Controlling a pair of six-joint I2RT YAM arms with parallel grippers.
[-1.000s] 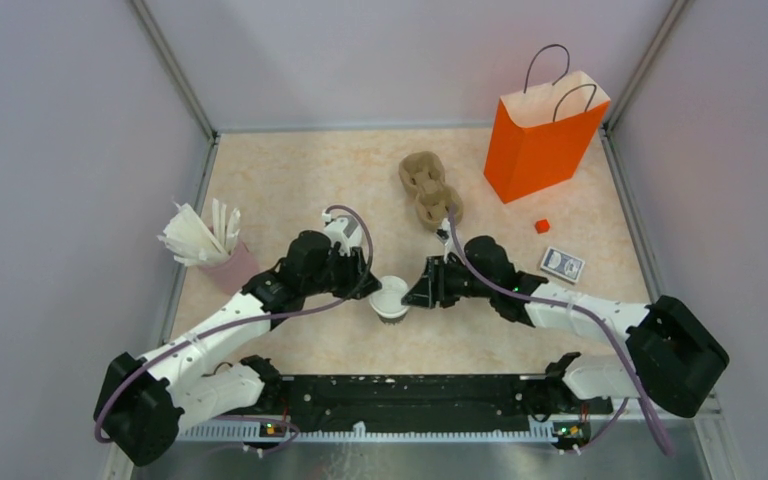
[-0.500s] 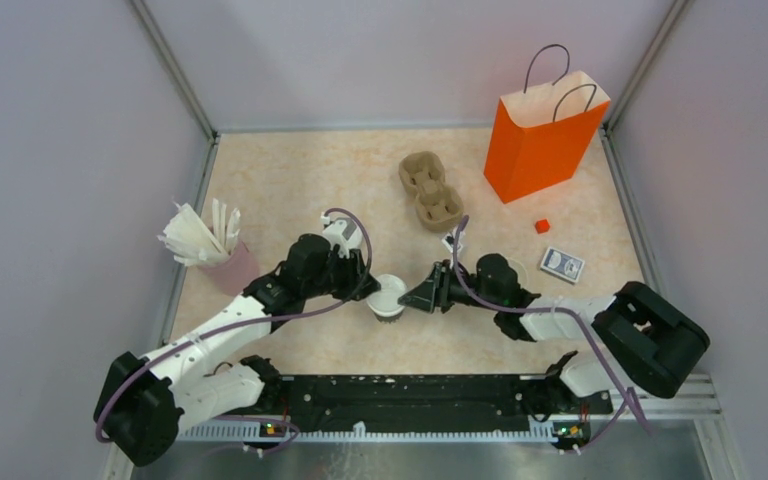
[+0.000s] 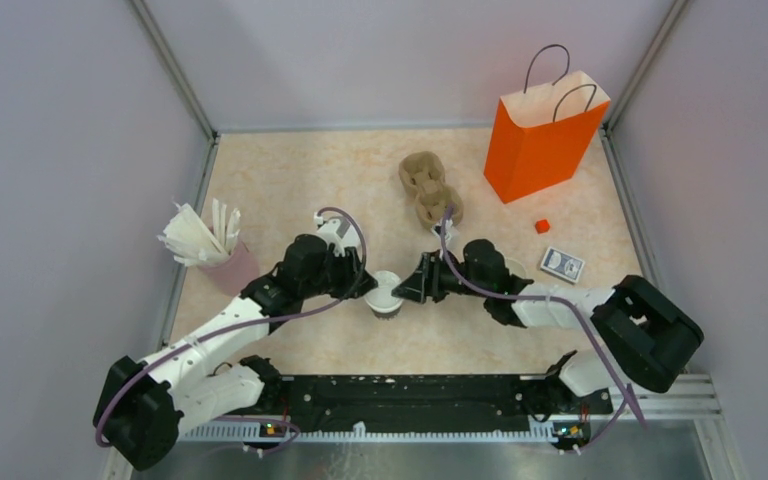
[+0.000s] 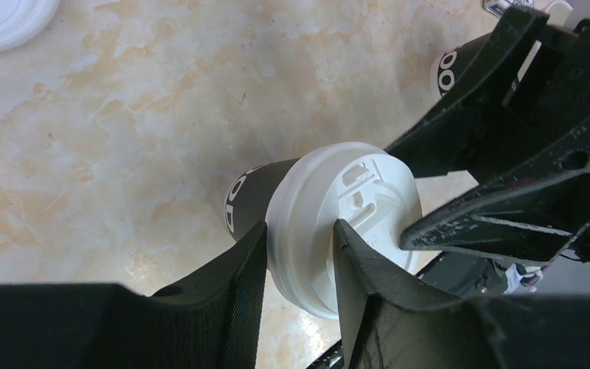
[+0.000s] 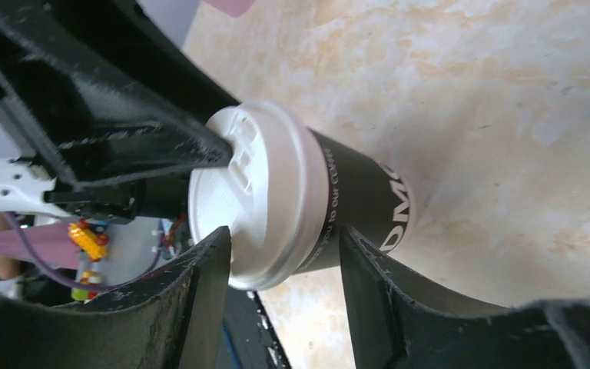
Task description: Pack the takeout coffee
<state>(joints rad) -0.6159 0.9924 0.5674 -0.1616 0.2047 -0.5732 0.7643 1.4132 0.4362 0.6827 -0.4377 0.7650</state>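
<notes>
The takeout coffee [image 3: 386, 297] stands upright on the bench [image 3: 290, 180], on the near side of the pulp tray [image 3: 430, 189]. The left end effector [image 4: 298, 254] straddles its white lid [image 4: 353, 207]; I cannot tell whether it clamps. The right end effector [image 5: 284, 254] is apart around the rim. The step looks like seating the lid, so press evenly without tipping the cup.

- The table [image 3: 290, 180] has a pale marbled top in cream and peach tones.
- Plain lilac-grey walls [image 3: 380, 60] stand along its left, far and right edges.
- Thin grey metal posts [image 3: 172, 70] rise from the two far corners.
- Matching metal strips [image 3: 628, 200] run along the left and right edges.
- A grey metal ledge [image 3: 410, 462] lies below the near edge.
- The light is soft and even, with faint shadows.
</notes>
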